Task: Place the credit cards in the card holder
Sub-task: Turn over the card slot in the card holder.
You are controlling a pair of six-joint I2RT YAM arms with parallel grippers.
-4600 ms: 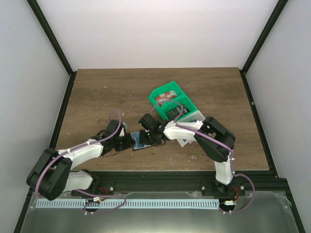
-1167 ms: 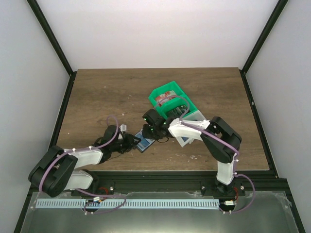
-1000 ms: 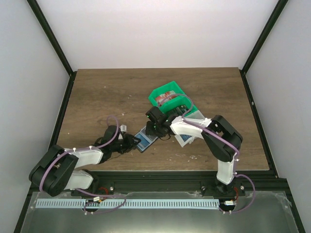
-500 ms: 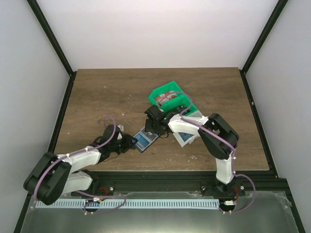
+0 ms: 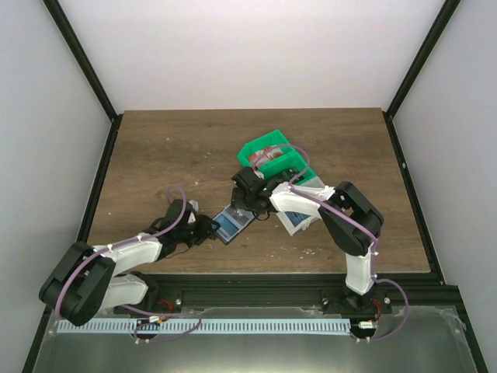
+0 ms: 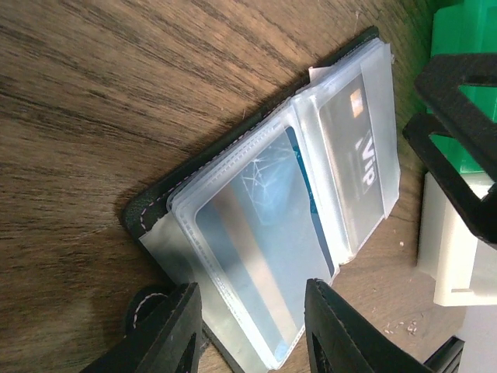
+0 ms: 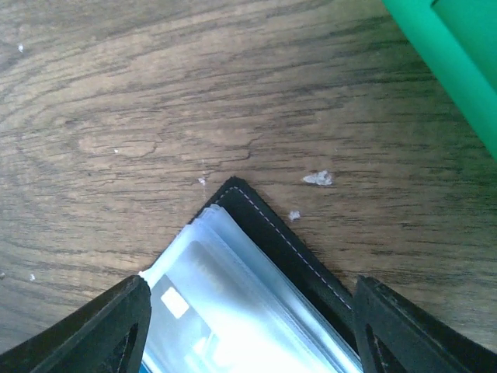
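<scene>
Just left of the bin point(image 5: 272, 151), the open holder point(image 5: 231, 224) lies on the tabletop point(image 5: 171, 148), cards point(image 6: 309, 198) sleeved inside; right claw point(image 7: 248, 311) spread over its corner, left claw point(image 6: 252, 326) straddling its end, grip unclear.

Open card holder point(image 6: 147, 216) on the wooden table point(image 6: 93, 93), credit cards point(image 6: 317, 221) in its clear sleeves, your left gripper point(image 6: 256, 334) straddling its near edge.

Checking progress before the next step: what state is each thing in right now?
card holder: lying open on the table, clear sleeves up.
credit cards: tucked inside the sleeves.
left gripper: jaws either side of the holder's end; grip unclear.
right gripper: open, above a corner of the holder.
green bin: upright, reddish items inside.
</scene>
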